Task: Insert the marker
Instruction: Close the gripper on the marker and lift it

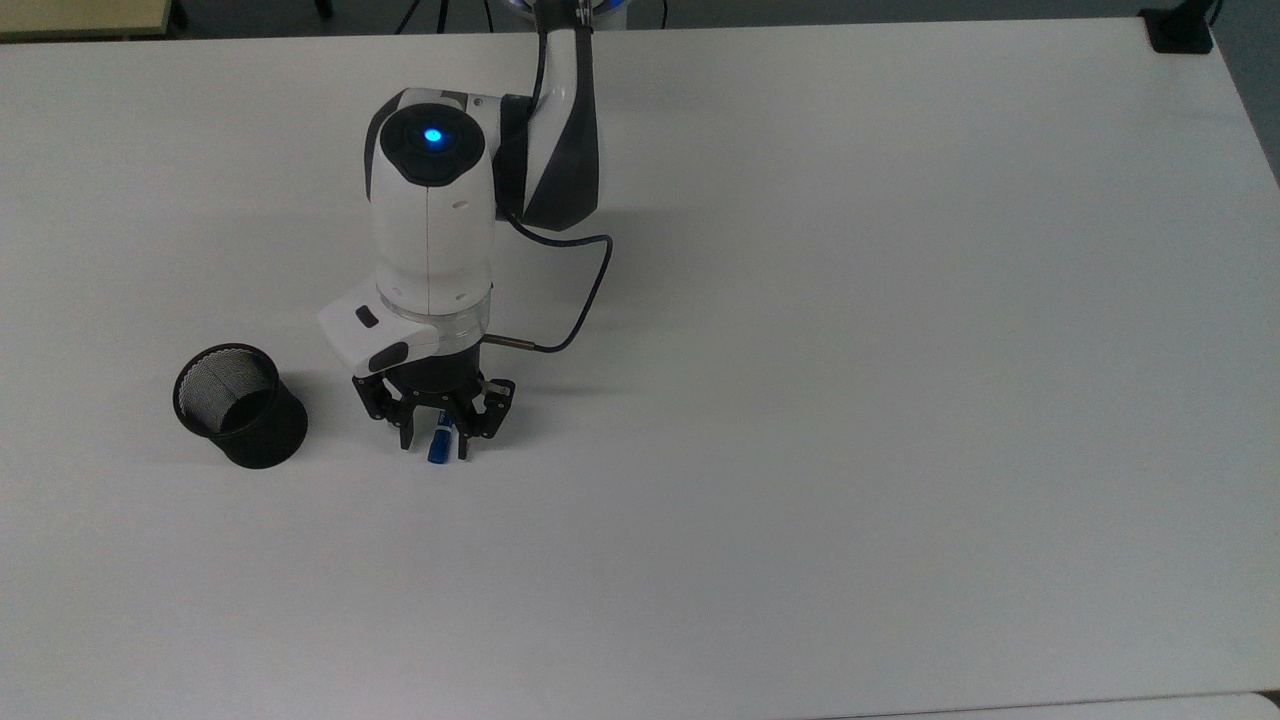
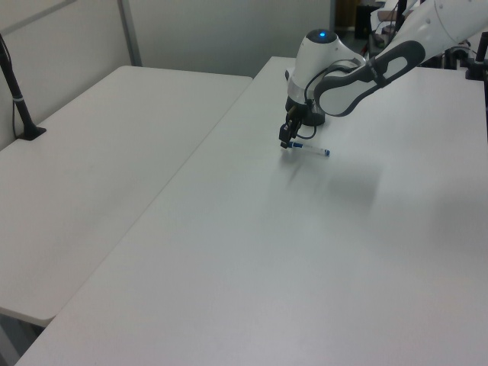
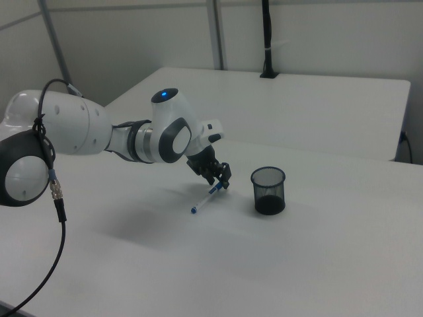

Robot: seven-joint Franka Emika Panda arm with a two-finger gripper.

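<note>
The black two-finger gripper has its fingers open around the capped end of the slim white-barrelled blue-capped marker, which lies on the white table near the black mesh cup; gripping, lifting and insertion remain.

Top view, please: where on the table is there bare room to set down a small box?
The table is bare across the top view's whole right half and along its bottom edge. The crowded patch is at the top view's left: cup, gripper and marker sit close together.
</note>
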